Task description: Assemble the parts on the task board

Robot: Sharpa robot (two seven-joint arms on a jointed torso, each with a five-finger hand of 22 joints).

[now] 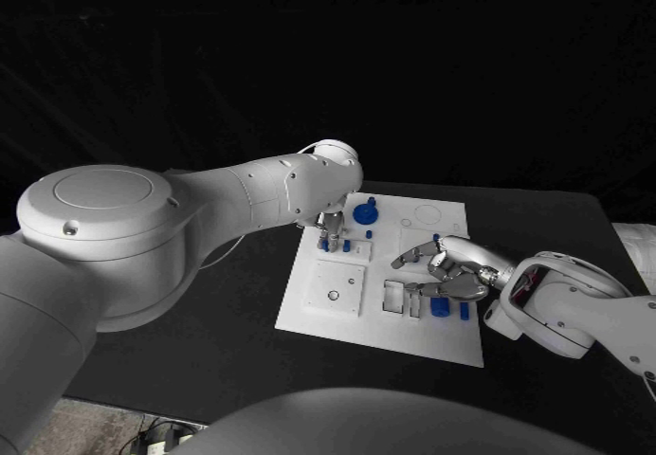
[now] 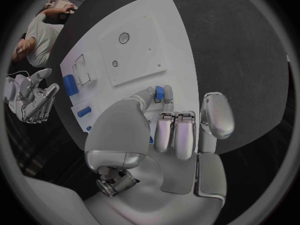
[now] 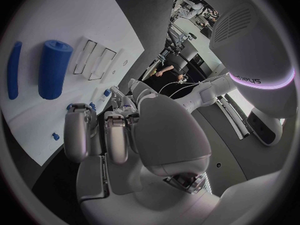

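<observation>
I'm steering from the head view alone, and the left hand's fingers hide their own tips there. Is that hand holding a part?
Observer: Yes. In the left wrist view the left hand pinches a small blue part between its fingertips, over the task board.
Operator: And the right hand, is anything tucked under its palm?
Observer: No. In the right wrist view the right hand holds nothing, and the blue cylinder lies on the board apart from its fingers.
</observation>
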